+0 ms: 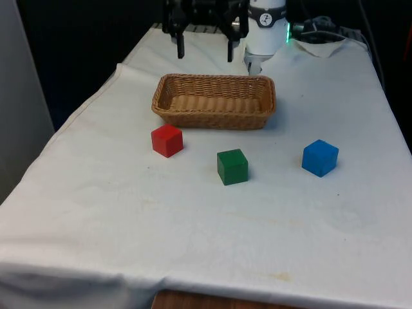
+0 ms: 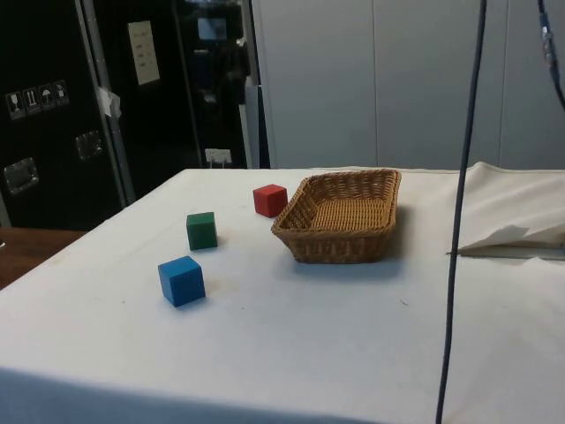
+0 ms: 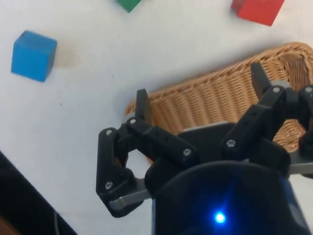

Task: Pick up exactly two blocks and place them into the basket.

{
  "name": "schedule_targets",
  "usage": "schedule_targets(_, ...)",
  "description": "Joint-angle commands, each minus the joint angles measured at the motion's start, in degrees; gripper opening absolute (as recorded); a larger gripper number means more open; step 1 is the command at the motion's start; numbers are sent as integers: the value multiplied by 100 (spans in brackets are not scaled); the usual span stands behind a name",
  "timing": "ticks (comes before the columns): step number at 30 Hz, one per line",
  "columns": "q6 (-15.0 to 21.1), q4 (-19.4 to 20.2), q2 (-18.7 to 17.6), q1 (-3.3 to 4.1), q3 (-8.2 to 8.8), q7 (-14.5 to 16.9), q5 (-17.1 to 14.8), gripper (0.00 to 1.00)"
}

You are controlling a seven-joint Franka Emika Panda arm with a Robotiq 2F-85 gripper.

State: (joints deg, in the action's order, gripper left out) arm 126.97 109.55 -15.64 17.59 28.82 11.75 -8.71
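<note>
1. Blocks: three lie on the cloth near the basket, none inside it yet. The red block sits just near of the basket's corner at the front view's left, the green block a little nearer the camera towards the middle, and the blue block well apart at the front view's right
2. Handling: they look like small painted wooden cubes, so probably light, stiff and not fragile. The flat, smooth faces may be slightly slippery, so a square pinch across two opposite side faces, taken at mid-height, seems the safest hold. Each block sits turned a little on the cloth, so the fingers would likely need to rotate to meet the faces flat
3. Gripper: it hangs high above the near side of the basket with its fingers spread wide and nothing between them; the wrist view looks down past them onto the wicker
4. Basket: shallow, woven, with open top and low rim, so a block can be dropped in from just above. It is probably light enough to slide if bumped
5. Surface: a white cloth covers the table, mostly flat, with faint stains and a rumpled fold at the far right of the side view
6. Room: each block stands free, with open space around it for the fingers
</note>
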Motion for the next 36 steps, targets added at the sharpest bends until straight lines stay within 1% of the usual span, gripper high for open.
schedule_targets(1,63,-6,-74,-69,-11,138,-132,100)
schedule_targets(3,126,-6,-166,-80,52,269,-252,100)
schedule_targets(4,115,0,-160,-23,97,218,-189,100)
schedule_targets(5,160,0,-212,-86,80,338,-309,100)
schedule_targets(6,189,6,-258,-97,109,407,-372,100)
schedule_targets(7,223,6,-338,-103,172,533,-487,100)
schedule_targets(10,292,6,-481,-132,246,728,-676,100)
schedule_targets(11,246,0,-441,-69,275,630,-573,100)
schedule_targets(12,304,0,-527,-138,275,779,-728,100)
schedule_targets(16,395,6,-768,-160,390,1049,-1031,100)
schedule_targets(18,424,-6,-854,-160,430,1129,-1134,100)
schedule_targets(19,384,0,-825,-109,464,1071,-1060,100)
schedule_targets(20,441,-6,-905,-166,441,1169,-1192,100)
schedule_targets(22,498,-23,-1043,-183,464,1261,-1346,100)
schedule_targets(29,647,-11,-1329,-189,516,1421,-1610,100)
schedule_targets(30,607,-6,-1306,-143,556,1375,-1558,100)
schedule_targets(31,670,-6,-1369,-189,516,1444,-1644,100)
schedule_targets(36,802,17,-1581,-183,510,1536,-1799,100)
